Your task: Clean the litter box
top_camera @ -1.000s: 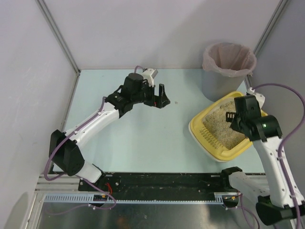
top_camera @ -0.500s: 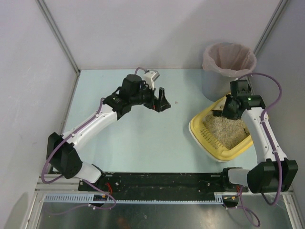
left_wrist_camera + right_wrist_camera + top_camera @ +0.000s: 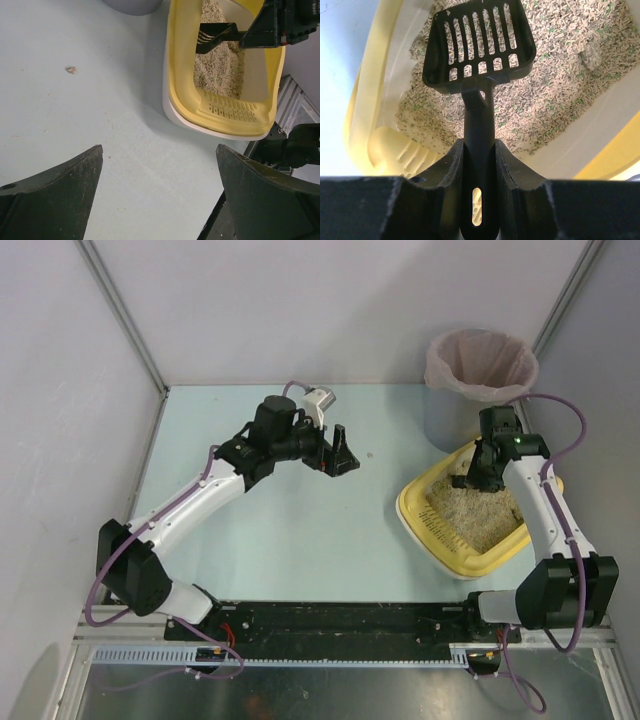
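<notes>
A robotics lab test cell: a pale table [image 3: 300, 530] walled on three sides by plain white panels [image 3: 330, 310] on aluminium posts [image 3: 122, 315]. A black rail [image 3: 340, 620] and cable duct [image 3: 300, 654] run along the table's near edge, and a litter box [image 3: 412, 508] is staged at its right.

Left gripper [image 3: 343, 450], jaws wide apart, over the middle of the pale table [image 3: 300, 540], well apart from the yellow litter box [image 3: 420, 518] at right. Right gripper [image 3: 478, 476] above the box's far end, a dark tool [image 3: 464, 480] projecting over the beige litter [image 3: 482, 516]. Grey bin [image 3: 462, 418] with pink liner just behind the box. Small speck [image 3: 372, 453] on the table near the left gripper.
</notes>
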Available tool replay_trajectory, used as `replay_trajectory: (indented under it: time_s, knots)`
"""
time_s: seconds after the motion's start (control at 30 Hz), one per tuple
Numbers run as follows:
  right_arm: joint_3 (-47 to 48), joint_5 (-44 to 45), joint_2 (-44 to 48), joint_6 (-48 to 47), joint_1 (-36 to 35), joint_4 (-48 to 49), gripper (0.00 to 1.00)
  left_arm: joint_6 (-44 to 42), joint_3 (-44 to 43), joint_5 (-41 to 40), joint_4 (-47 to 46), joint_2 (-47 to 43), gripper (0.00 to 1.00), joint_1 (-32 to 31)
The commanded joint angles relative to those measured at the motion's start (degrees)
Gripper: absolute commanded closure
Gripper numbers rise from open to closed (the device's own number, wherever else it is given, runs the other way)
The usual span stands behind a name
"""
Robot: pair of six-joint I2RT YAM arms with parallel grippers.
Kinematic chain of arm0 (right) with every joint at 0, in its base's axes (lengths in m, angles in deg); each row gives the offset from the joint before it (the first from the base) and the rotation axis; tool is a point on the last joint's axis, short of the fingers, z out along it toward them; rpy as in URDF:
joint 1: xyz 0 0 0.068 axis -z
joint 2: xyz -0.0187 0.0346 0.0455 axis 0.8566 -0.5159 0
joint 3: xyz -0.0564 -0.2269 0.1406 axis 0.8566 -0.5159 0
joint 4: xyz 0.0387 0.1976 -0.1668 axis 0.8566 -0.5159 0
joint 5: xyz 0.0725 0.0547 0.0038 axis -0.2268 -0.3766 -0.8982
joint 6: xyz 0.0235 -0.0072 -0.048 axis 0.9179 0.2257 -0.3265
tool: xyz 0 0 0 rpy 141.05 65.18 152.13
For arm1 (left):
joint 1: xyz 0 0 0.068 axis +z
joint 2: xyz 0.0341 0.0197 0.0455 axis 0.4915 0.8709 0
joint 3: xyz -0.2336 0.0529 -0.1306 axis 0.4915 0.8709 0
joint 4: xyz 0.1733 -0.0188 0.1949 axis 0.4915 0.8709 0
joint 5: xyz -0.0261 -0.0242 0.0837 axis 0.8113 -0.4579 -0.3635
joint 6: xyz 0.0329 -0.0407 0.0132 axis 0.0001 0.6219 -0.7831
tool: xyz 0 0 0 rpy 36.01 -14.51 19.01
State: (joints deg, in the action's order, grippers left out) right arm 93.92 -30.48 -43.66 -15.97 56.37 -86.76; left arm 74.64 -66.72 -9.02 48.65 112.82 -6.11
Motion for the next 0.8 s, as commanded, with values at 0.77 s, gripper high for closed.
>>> replay_trajectory:
  time_s: [0.77]
  knots:
    - [2.5,4.9,-8.3,-1.8,3.1,6.1,1.00,1.6,-0.4,3.3,-2.2,-0.6,0.02,0.1]
